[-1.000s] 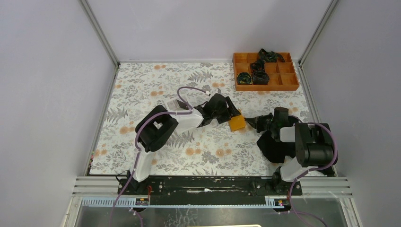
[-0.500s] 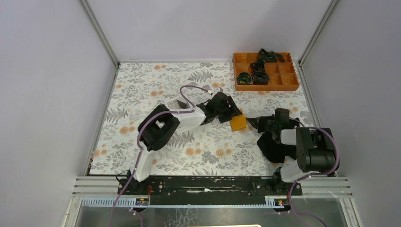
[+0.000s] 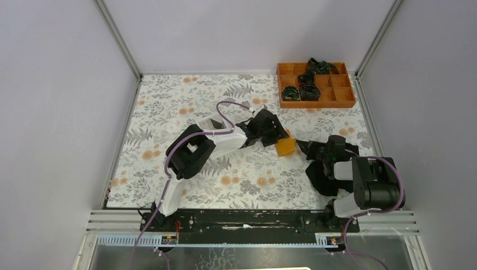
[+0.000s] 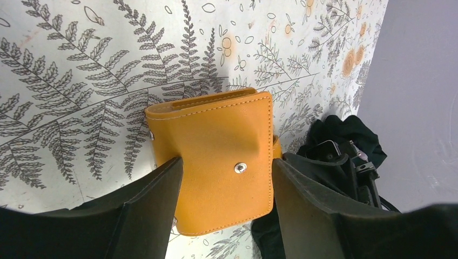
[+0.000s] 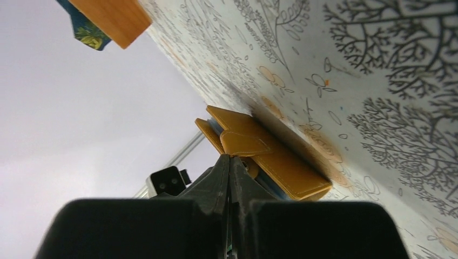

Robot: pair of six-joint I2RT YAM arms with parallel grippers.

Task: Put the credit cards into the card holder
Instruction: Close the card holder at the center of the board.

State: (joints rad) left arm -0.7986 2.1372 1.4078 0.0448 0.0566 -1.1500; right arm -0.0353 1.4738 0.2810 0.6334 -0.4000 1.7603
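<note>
The orange-tan card holder (image 3: 285, 146) lies on the floral mat at centre; its snap shows in the left wrist view (image 4: 216, 156). My left gripper (image 3: 277, 136) is part open around it, one finger (image 4: 146, 208) against each side edge. My right gripper (image 3: 304, 148) is shut, its tips touching the holder's flap (image 5: 243, 143) from the right. A pale blue edge (image 5: 264, 181), perhaps a card, shows between the holder's layers. No other credit cards are in view.
A black cloth (image 3: 320, 175) lies under my right arm and also shows in the left wrist view (image 4: 345, 129). An orange compartment tray (image 3: 341, 95) with dark rolled items stands at the back right. Grey walls enclose the mat.
The left gripper and the card holder have shifted slightly right. The right gripper has stayed shut and edged in to the holder's flap, and the right arm's body has moved toward the near edge.
</note>
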